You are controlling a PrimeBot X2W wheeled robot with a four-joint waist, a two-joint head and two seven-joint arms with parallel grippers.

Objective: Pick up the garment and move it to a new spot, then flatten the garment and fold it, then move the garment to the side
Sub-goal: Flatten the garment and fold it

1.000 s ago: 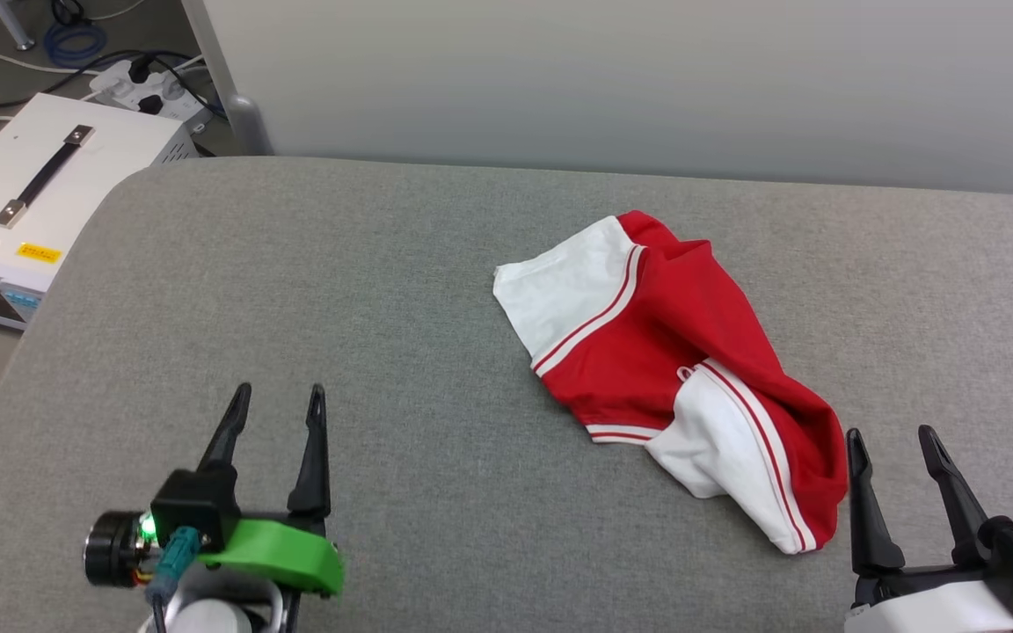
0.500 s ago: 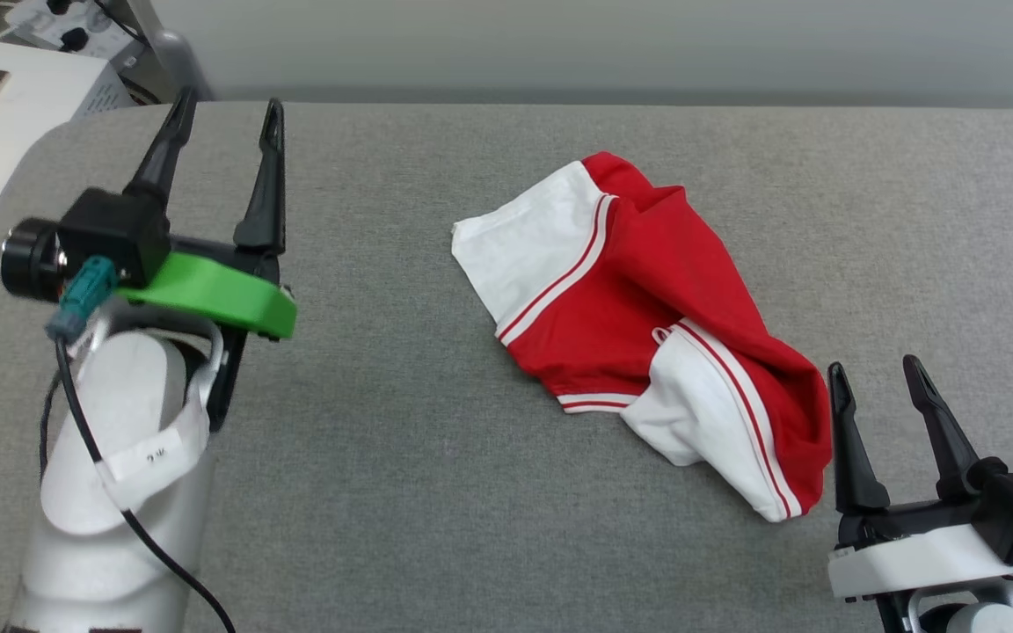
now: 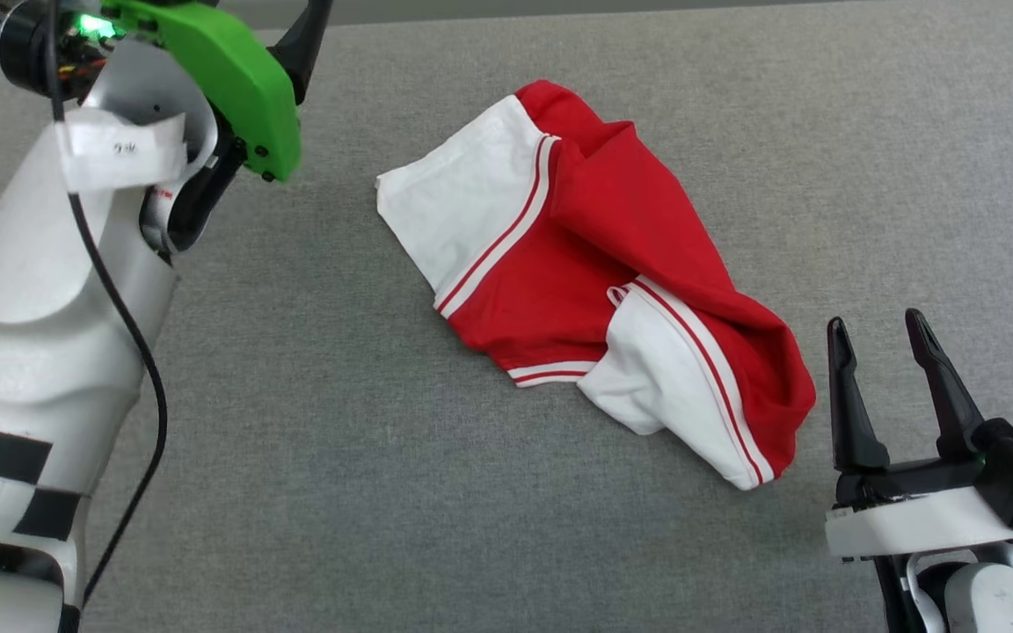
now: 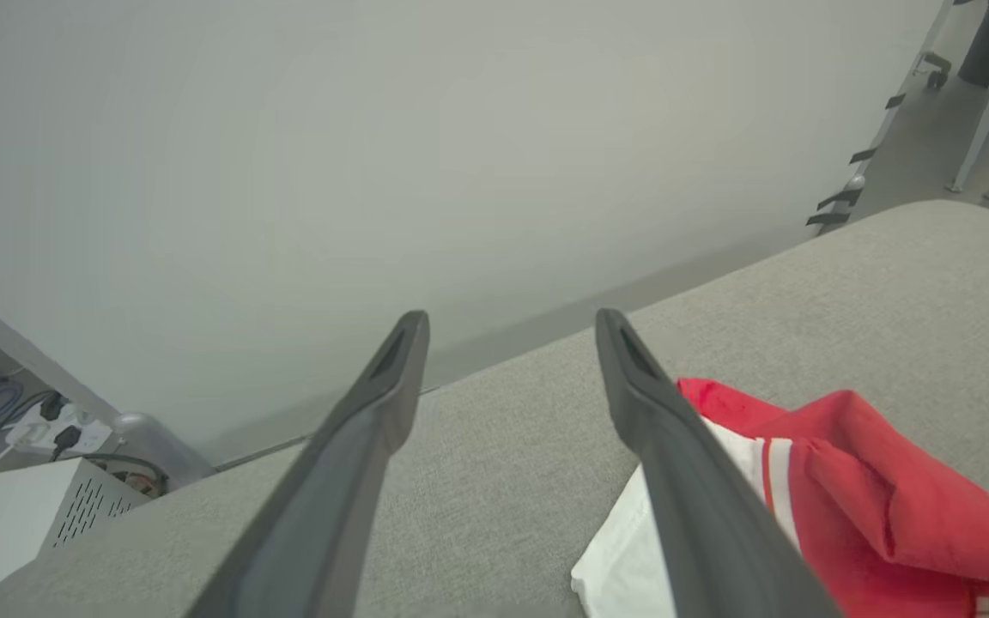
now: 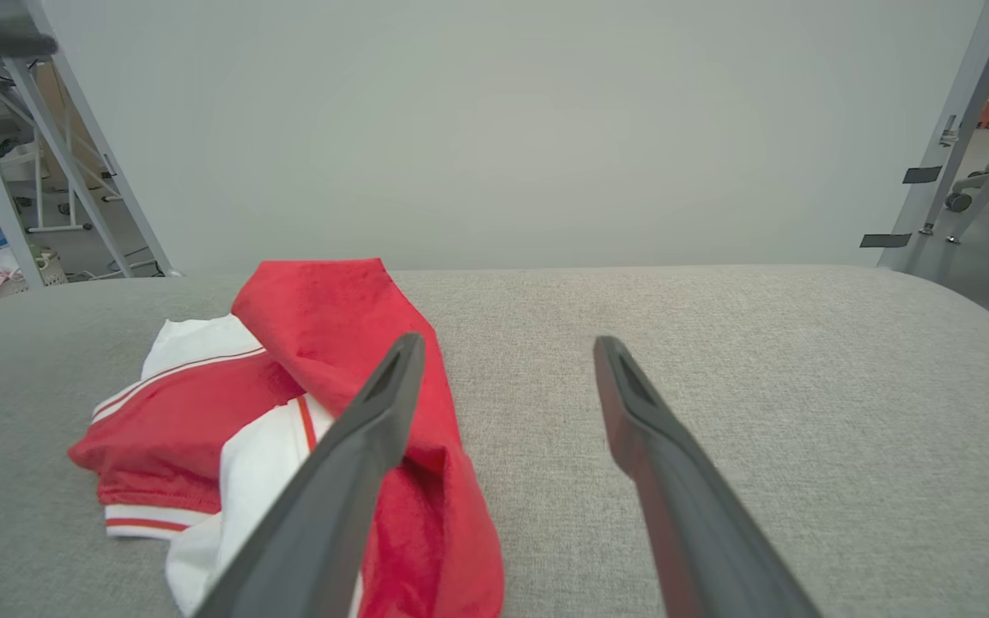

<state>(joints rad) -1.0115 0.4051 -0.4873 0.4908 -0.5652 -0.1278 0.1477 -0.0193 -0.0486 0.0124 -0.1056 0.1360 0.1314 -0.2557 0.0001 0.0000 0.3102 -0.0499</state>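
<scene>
Garment (image 3: 612, 237) crumpled on grey surface (image 3: 366, 457), left gripper (image 4: 507, 324) high, fingers spread; right gripper (image 3: 876, 322) low beside it, spread

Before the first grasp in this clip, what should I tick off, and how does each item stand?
1. Is the garment lying free on the table? ok.
2. Is the left tool open and empty? ok.
3. Is the right tool open and empty? ok.
4. Is a tool placed at the garment? not ok; both stand apart from it.
5. Is the garment flat? not ok; it is crumpled and folded over itself.
6. Which side faces up? cannot tell.
</scene>
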